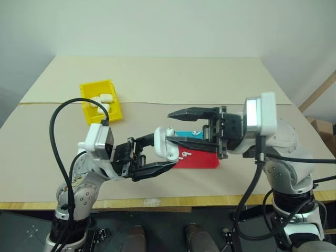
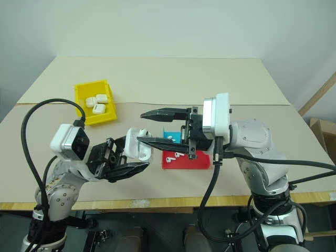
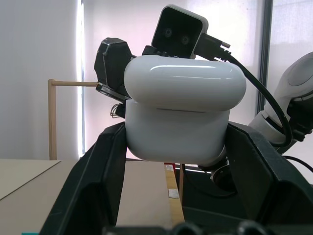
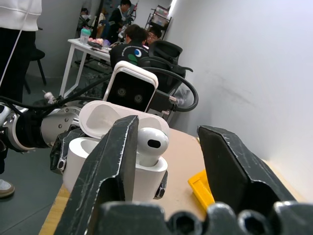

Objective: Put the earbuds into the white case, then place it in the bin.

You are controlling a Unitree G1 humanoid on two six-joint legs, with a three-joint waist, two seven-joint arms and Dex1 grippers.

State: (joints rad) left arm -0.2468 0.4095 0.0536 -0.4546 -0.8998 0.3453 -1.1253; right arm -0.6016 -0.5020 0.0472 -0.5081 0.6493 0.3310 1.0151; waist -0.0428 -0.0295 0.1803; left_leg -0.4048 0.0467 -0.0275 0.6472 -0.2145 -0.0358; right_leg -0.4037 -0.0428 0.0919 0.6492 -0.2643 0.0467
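Taking the white case (image 1: pixel 167 144) as our landmark, we start at its far left, where the yellow bin (image 1: pixel 114 115) sits well apart on the desk (image 1: pixel 157 79), an upright-walled plastic box already holding several identical white cases.

Our left gripper (image 1: pixel 157 152) holds the landmark case itself: its black fingers (image 3: pixel 93 171) are closed on the lower body, one on each flank, well above the desk. The lid is flipped open, as the right wrist view shows, and an earbud (image 4: pixel 149 144) stands in one well with its rounded head still proud of the rim. The case is glossy, smooth, rounded hard plastic, so we judge it slippery under side pressure.

Just right of the case, our right gripper (image 1: pixel 186 126) points at it from the opposite side. Its fingers (image 4: pixel 234 161) stand parted and hold nothing; the near one lies just beside the earbud's head, and we cannot tell whether it touches. The coming move turns on this: the earbud's long axis runs down into the well, while the right fingers reach across it, so a push would have to go along that axis to seat it.

Below and right of the case, a red-and-blue tray (image 1: pixel 207 160) lies on the desk with loose earbuds (image 1: pixel 185 155) on its red half, nearer the right arm.
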